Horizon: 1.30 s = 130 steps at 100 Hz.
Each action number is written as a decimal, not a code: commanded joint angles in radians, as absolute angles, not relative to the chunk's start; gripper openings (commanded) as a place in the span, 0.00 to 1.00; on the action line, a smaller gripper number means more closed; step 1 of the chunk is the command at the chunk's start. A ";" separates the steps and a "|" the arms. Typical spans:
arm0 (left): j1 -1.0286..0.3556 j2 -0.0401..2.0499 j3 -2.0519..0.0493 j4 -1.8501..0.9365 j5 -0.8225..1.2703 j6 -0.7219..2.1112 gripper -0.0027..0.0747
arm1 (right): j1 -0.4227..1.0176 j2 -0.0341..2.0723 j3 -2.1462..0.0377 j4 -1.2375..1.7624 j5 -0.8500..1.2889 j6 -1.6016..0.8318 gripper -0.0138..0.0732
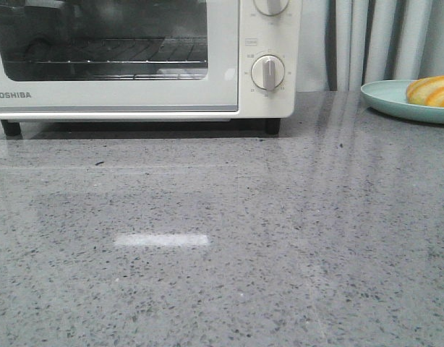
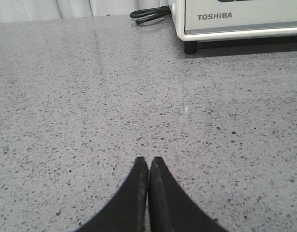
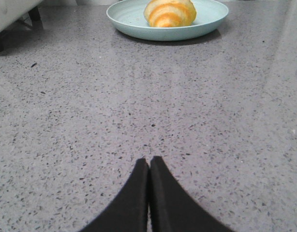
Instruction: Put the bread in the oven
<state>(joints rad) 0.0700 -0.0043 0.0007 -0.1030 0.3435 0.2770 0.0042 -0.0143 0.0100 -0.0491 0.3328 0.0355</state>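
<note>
The bread (image 1: 432, 91), a golden-orange striped croissant roll, lies on a pale green plate (image 1: 388, 97) at the back right; it also shows in the right wrist view (image 3: 170, 12) on the plate (image 3: 129, 19). The cream-white Toshiba oven (image 1: 135, 94) stands at the back left with its glass door closed; its corner shows in the left wrist view (image 2: 235, 21). My left gripper (image 2: 148, 158) is shut and empty over bare counter. My right gripper (image 3: 149, 158) is shut and empty, well short of the plate. Neither gripper shows in the front view.
A grey speckled stone counter (image 1: 222, 246) fills the scene. A black power cord (image 2: 148, 13) lies beside the oven. Pale curtains (image 1: 381, 40) hang behind. An oven foot and corner (image 3: 3, 29) show in the right wrist view.
</note>
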 commanded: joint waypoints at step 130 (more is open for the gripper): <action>0.073 -0.034 0.023 -0.463 0.092 0.275 0.01 | 0.000 -0.030 0.024 -0.158 -0.150 0.034 0.10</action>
